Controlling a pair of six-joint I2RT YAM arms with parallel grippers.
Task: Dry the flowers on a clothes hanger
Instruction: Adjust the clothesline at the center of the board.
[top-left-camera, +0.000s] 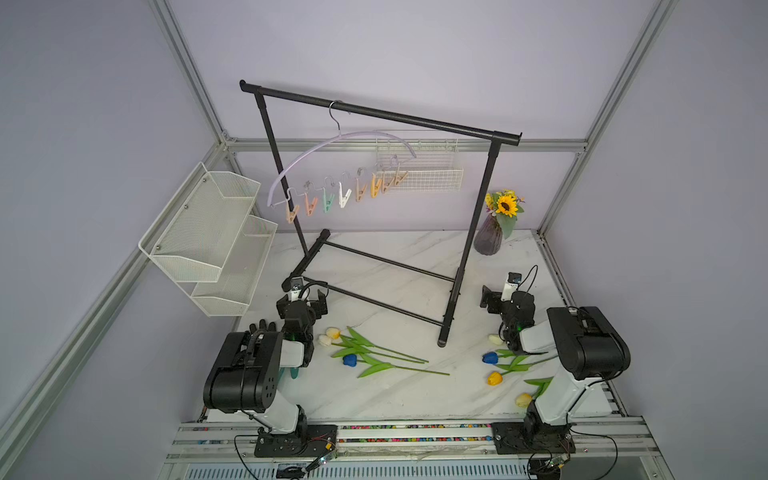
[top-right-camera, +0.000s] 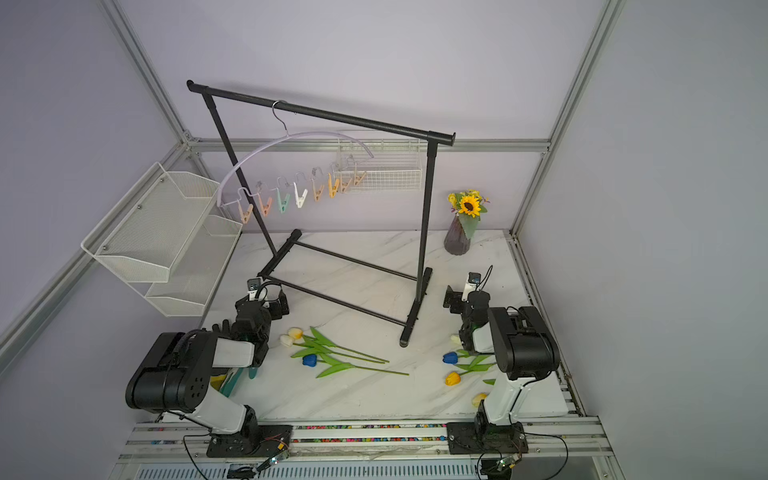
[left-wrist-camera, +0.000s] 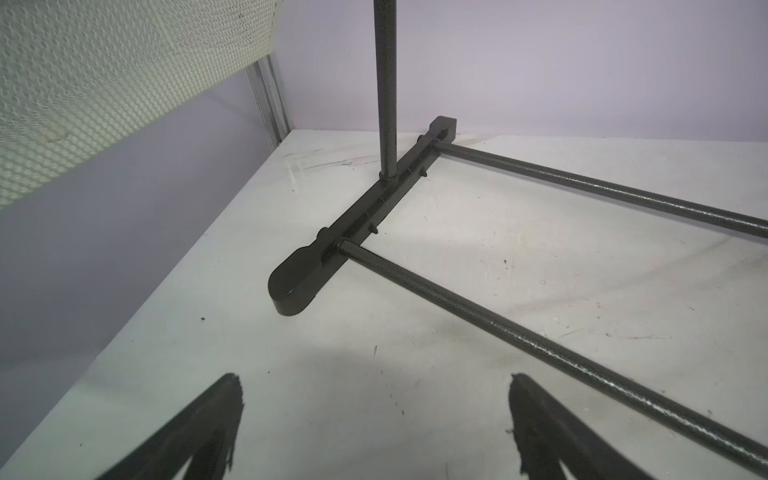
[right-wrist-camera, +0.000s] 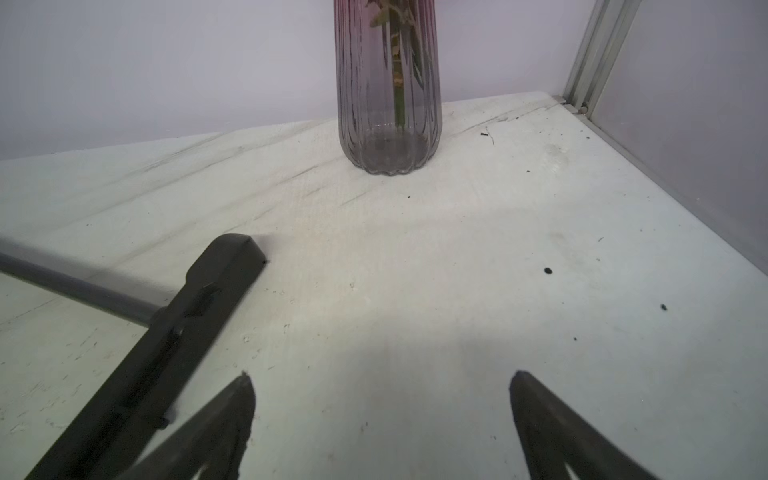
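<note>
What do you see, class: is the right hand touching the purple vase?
Apart. In the right wrist view, a stretch of tabletop lies between the open right hand and the purple vase.

The flowers (top-left-camera: 360, 337) lie flat on the worktop (top-left-camera: 395, 291) in two loose groups, well apart. Three have cream, white and blue heads and near-parallel stems. Four more have white, blue, orange and pale yellow heads, their stems partly hidden. The lilac clothes hanger (top-left-camera: 374, 132) hangs tilted by its wire hook from the black rack's top bar (top-left-camera: 415, 119), with pastel clothespins (top-left-camera: 344, 198) dangling in a row beneath.
</note>
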